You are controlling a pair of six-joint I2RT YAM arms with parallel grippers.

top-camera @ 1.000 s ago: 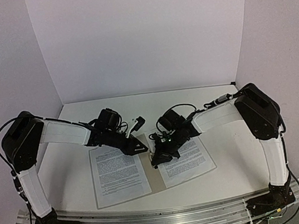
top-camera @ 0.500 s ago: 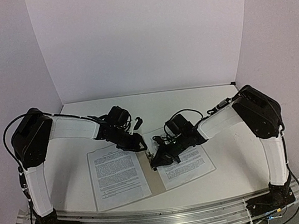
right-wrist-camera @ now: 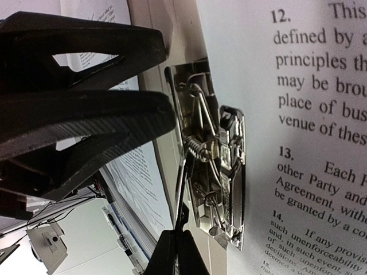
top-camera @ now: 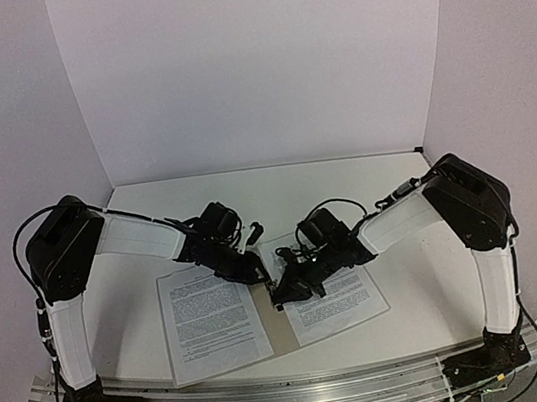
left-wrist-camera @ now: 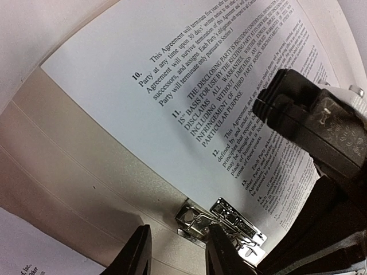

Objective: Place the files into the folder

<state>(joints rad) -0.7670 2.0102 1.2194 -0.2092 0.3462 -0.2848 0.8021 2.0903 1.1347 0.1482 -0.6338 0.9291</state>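
Note:
The beige folder [top-camera: 280, 329] lies open at the table's front. One printed file sheet [top-camera: 213, 318] rests on its left half and another [top-camera: 341, 293] on its right half. Both grippers meet over the spine. My left gripper [top-camera: 256, 268] is open, its jaws astride the spine beside the metal clip [left-wrist-camera: 221, 220], with one fingertip [left-wrist-camera: 221, 252] against the clip. The right sheet [left-wrist-camera: 189, 97] reaches up to the clip. My right gripper [top-camera: 285, 295] is shut on the thin lever of the clip [right-wrist-camera: 209, 172], as seen in the right wrist view [right-wrist-camera: 176, 243].
White walls enclose the table on the left, back and right. An aluminium rail [top-camera: 297, 394] runs along the near edge. The left gripper's black fingers [right-wrist-camera: 86, 114] fill the left of the right wrist view, close to the clip.
My left arm has moved down toward the folder's spine. My right gripper has stayed at the spine. The left sheet has shifted a little.

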